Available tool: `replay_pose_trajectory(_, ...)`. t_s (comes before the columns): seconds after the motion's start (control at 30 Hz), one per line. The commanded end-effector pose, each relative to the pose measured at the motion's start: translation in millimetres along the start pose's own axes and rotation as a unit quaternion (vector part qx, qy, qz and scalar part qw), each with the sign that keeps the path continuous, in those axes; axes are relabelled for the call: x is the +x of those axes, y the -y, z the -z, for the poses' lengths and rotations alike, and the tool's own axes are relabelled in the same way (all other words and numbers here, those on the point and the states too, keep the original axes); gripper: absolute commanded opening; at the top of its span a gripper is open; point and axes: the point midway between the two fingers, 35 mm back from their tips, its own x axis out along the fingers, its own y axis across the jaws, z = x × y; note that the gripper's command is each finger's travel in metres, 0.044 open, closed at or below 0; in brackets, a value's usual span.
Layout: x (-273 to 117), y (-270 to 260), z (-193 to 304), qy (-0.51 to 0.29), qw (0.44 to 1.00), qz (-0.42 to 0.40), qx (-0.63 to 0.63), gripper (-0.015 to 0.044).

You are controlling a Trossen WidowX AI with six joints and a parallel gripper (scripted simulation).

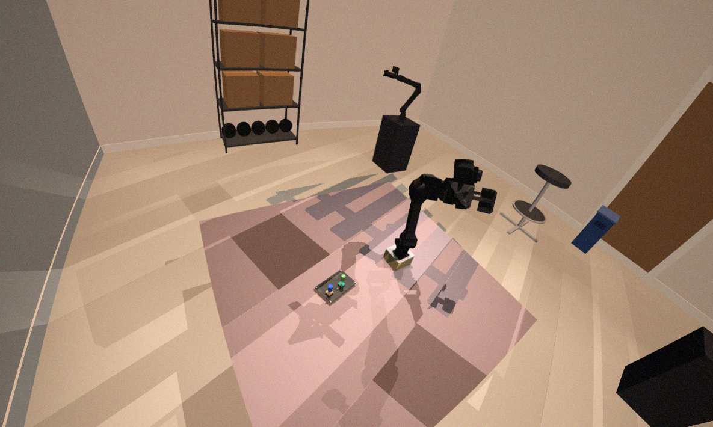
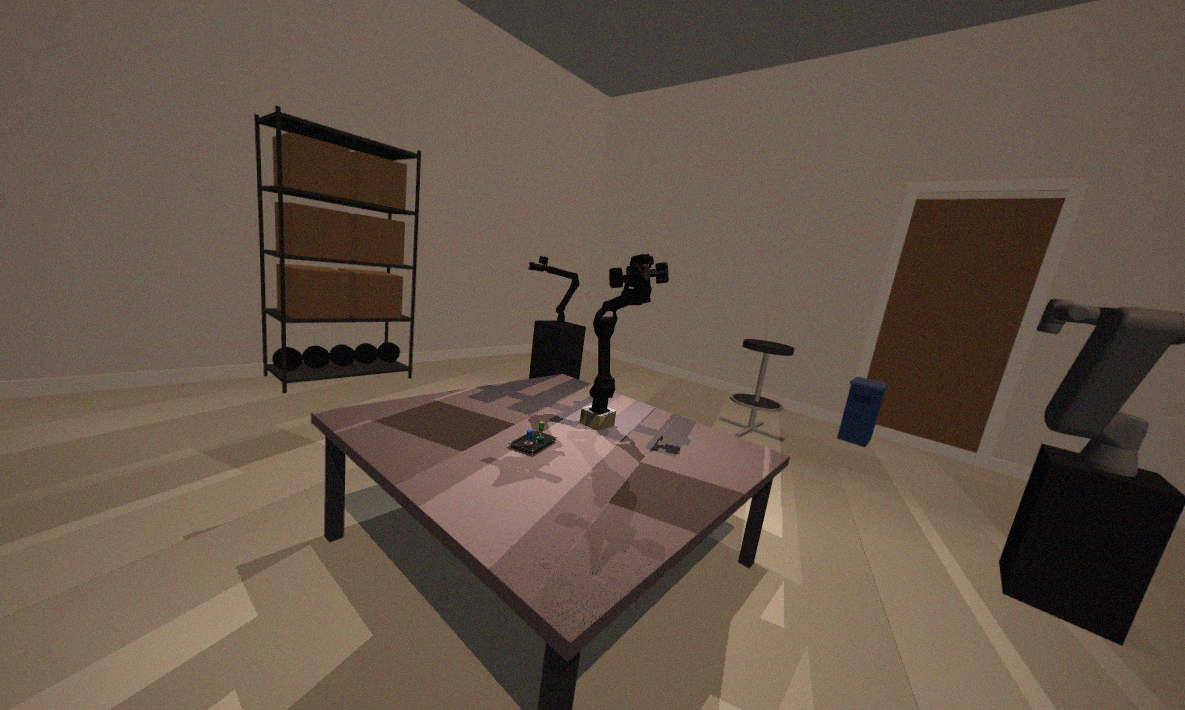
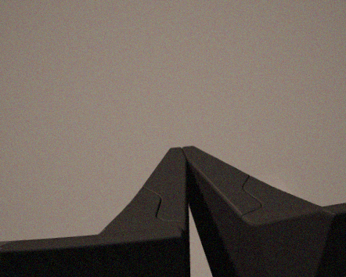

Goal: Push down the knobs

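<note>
The circuit board (image 1: 337, 294) (image 2: 539, 446) lies low on the table, in front and to the left of the arm's base. A blue knob (image 1: 330, 286) (image 2: 530, 434) stands over a tan potentiometer (image 1: 328, 293). A green knob (image 1: 342, 276) (image 2: 541, 425) stands over a teal potentiometer (image 1: 341, 284) (image 2: 539, 437). Both knobs look upright, but how far each is down on its shaft is too small to tell. My gripper (image 3: 182, 159) is shut, its fingertips together with nothing between them. It is high above the table and well away from the board, facing a plain wall in the wrist view.
The arm's base block (image 1: 399, 258) (image 2: 597, 419) stands on the table (image 1: 274, 366) (image 2: 525, 521) near the board. Away from the table are a shelf rack with boxes, a stool (image 1: 552, 176) (image 2: 767, 347), a blue bin (image 1: 595, 230) (image 2: 861, 412) and other arms on black pedestals.
</note>
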Motion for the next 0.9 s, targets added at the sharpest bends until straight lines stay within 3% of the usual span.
replay_pose_trajectory(0.0,12,7,33,-0.037,0.999,0.003,-0.038,0.0000)
replay_pose_trajectory(0.47,37,63,138,-0.184,0.969,0.026,-0.164,0.0000)
replay_pose_trajectory(0.87,31,138,222,-0.332,0.911,0.057,-0.238,0.0000)
